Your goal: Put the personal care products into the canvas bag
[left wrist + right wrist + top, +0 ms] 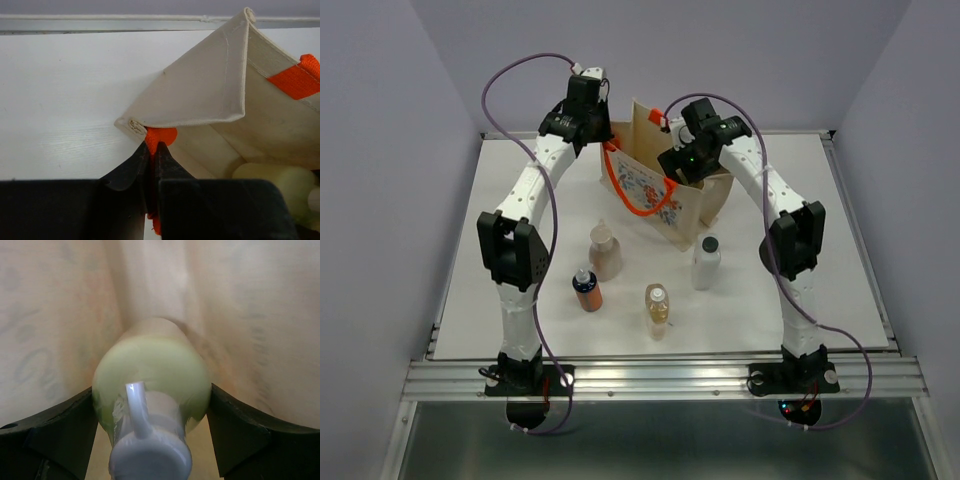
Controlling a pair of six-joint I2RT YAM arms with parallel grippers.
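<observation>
**One bottle going in, four waiting**

The left gripper (152, 150) is clamped tight on an orange tab (161, 136) at the corner of the canvas bag (200, 85), pinned deep between its jaws, which holds the mouth open. Further right, the right gripper (152, 410) is down inside the bag. Its fingers squeeze the round pale yellow-green bottle (152, 370) from both sides, with the pump cap toward the camera. That view is blurry, so it's hard to say how far the bottle sits off the bag floor.

What could go wrong:
- If the left fingers slip off that thin tab, the bag wall could flop onto the right arm.
- Letting go too high might tip the bottle.
- On the way out, the right fingers could snag the drooping orange handle (615, 180) and drag the bag.

Well short of both grippers on the table (820, 250) stand the orange-brown bottle (586, 290), peach-pink bottle (605, 252), clear amber bottle (657, 308) and white bottle (706, 262). The handle hangs between them and the bag mouth.
</observation>
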